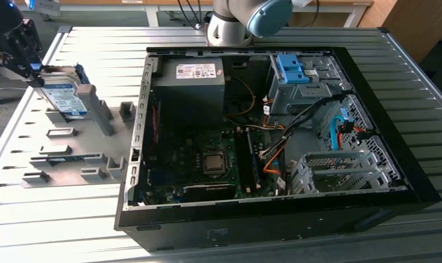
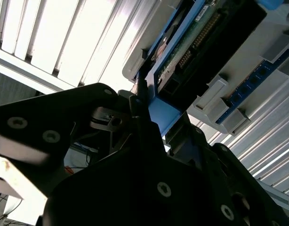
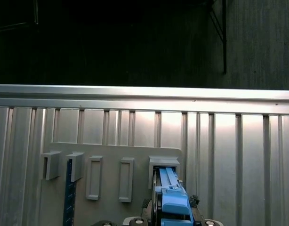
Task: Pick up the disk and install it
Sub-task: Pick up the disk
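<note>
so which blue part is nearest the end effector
The labelled disk standing in the grey fixture, exterior view's left; the blue latch sits inside the computer case.

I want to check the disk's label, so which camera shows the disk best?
The exterior view: the disk stands on edge in the grey fixture, label facing the camera. The second wrist view shows its circuit-board side; the first wrist view, its blue rail edge.

Ribbed metal table [image 1: 96, 38], wooden furniture [image 1: 415, 24] behind
</note>
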### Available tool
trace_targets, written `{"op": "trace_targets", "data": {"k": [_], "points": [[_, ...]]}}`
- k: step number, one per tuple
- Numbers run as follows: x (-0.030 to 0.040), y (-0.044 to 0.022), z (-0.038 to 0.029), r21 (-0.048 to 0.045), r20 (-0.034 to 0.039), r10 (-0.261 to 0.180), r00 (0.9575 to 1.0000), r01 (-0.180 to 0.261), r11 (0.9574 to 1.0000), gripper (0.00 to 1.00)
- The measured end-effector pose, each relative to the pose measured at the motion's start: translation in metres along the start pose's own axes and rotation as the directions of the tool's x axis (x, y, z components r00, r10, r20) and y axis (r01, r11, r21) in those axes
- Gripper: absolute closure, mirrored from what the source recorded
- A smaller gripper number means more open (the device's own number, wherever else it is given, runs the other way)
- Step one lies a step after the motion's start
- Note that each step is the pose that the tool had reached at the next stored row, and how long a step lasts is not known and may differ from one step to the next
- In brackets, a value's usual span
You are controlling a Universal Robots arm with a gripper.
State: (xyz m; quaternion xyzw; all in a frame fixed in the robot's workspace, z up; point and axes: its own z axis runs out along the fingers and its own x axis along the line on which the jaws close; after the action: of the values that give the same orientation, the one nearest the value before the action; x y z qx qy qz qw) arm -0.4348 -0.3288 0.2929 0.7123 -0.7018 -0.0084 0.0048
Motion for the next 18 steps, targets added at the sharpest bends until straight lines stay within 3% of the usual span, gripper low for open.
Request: {"op": "trace_targets", "data": {"k": [9,10,18], "points": [[0.0001,-0.0001,0.0014,-0.0001,-0.0085,0.008,0.9999,-0.008,1.0000,0.60],[0.0001,0.0000,0.0015,-0.0003,-0.0088,0.011,0.9999,-0.011,0.9999,0.54],[0.0001,0.0000,0.0016,0.0003,-0.0083,0.031,0.9995,-0.031,0.9995,0.54]]}}
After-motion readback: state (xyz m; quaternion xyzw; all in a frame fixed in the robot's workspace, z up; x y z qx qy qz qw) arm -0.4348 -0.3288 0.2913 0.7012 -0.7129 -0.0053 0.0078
